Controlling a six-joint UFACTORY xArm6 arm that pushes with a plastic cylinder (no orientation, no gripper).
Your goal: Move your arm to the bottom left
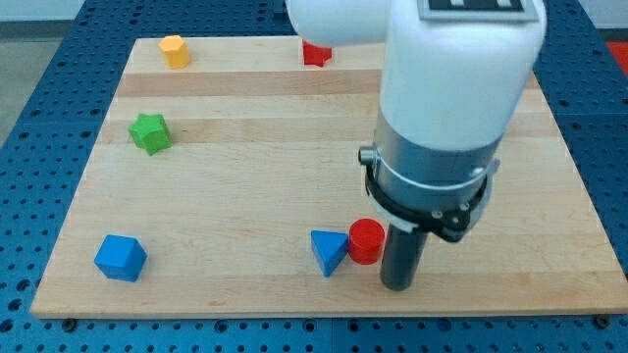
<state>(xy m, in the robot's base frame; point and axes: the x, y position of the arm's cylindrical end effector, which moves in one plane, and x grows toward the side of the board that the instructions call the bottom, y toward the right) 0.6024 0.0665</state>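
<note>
Pale wooden board (245, 176), seemingly smooth, matt

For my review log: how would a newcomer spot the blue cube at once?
Start at the wooden board and go to its corner at the view's bottom left. The blue cube sits there alone; the blue triangle lies beside the red cylinder and my tip.

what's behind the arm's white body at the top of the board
A red block pokes out at the white arm body's left edge; its shape is partly covered. The board behind the arm is hidden, so more blocks there cannot be ruled out.
</note>
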